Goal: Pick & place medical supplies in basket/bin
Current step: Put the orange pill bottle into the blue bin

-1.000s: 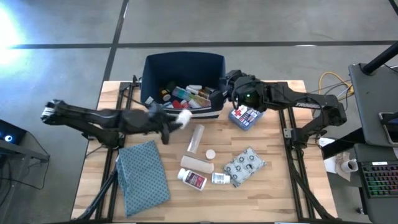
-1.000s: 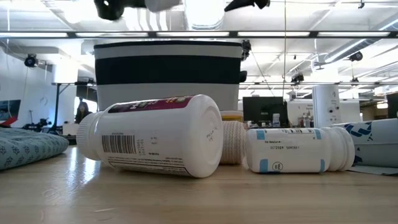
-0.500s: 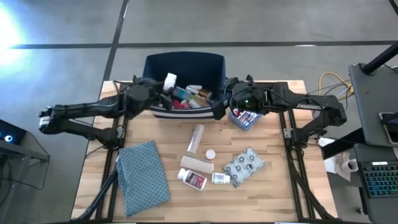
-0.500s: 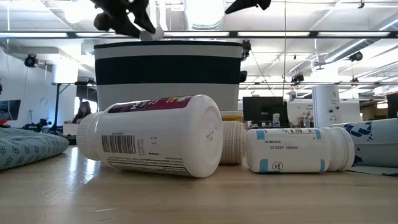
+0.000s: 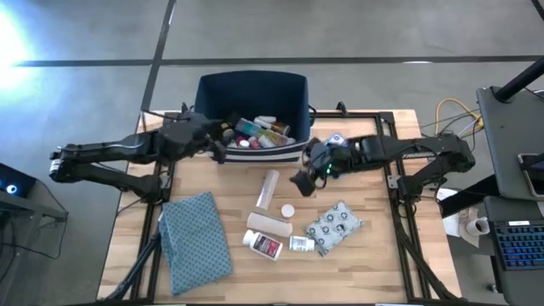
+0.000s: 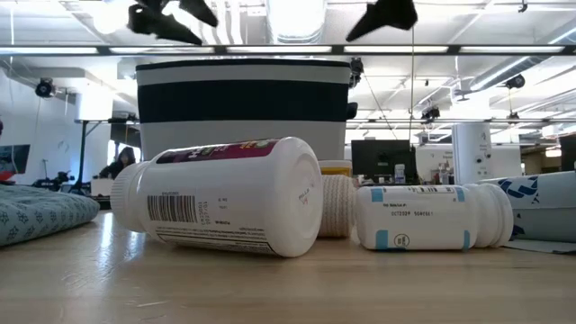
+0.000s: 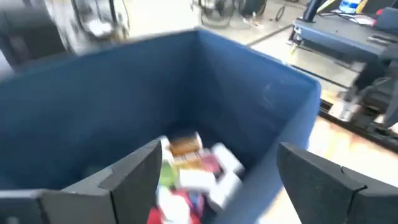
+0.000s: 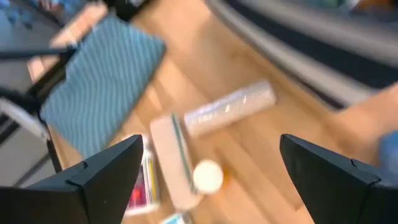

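Note:
The navy bin (image 5: 252, 88) stands at the table's far edge with several supplies (image 5: 257, 132) lying in it. My left gripper (image 5: 220, 144) hangs open over the bin's near left corner; in its wrist view the fingers (image 7: 134, 174) frame the bin's blue wall (image 7: 124, 93) and the packs (image 7: 193, 168) on its floor, with nothing between them. My right gripper (image 5: 302, 181) hovers open above the table, just right of a clear tube (image 5: 269, 189). A white cap (image 8: 207, 176) and a tan roll (image 8: 171, 158) lie below it.
Near the front lie a white bottle (image 5: 263, 245), a smaller bottle (image 5: 300, 244) and a grey patterned pouch (image 5: 333, 225). A teal dotted cloth (image 5: 195, 240) lies flat at the near left. A blue-white box (image 5: 337, 139) shows behind the right arm.
My left gripper has carried a small white item up from the table's middle to over the bin, opened and let it go; the fingers now hold nothing and have drawn back toward the bin's near left corner. My right gripper has moved from the bin's near right corner toward the near edge.

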Motion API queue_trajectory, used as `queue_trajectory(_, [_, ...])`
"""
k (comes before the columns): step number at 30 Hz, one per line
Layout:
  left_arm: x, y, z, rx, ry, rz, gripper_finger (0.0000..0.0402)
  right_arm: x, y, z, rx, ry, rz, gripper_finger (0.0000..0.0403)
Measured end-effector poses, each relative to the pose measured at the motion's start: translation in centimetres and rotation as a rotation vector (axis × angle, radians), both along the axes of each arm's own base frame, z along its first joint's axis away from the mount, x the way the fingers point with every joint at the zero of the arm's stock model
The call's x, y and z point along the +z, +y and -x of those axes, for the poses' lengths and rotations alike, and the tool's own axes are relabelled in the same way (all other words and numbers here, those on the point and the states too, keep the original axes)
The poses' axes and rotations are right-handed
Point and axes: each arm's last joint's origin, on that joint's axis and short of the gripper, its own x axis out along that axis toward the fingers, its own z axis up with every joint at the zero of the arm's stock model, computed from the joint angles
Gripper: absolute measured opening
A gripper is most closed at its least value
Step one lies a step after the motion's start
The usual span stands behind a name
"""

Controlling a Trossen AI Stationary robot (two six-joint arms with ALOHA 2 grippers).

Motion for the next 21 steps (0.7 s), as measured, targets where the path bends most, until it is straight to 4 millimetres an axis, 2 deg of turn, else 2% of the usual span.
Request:
queue_trajectory(6, [-0.2,-1.5,2.8,0.0,-0.03,0.172,0.0293,-4.7,2.3,0.6,0.029,0.133,-0.043,0.0368])
queue_trajectory(9, [-0.7,-2.1,3.6,-0.024,-0.026,0.214,0.0293,-7.3,3.2,0.7,-0.011,0.137,-0.116,0.0368])
queue_trajectory(16, [-1.3,-2.8,4.0,-0.059,-0.04,0.246,0.0293,-13.2,4.1,0.3,-0.079,-0.042,-0.361,0.0368])
queue_trajectory(21, [-1.6,-2.8,3.9,-0.056,-0.039,0.258,0.0293,-15.9,4.5,0.5,-0.114,-0.014,-0.345,0.0368])
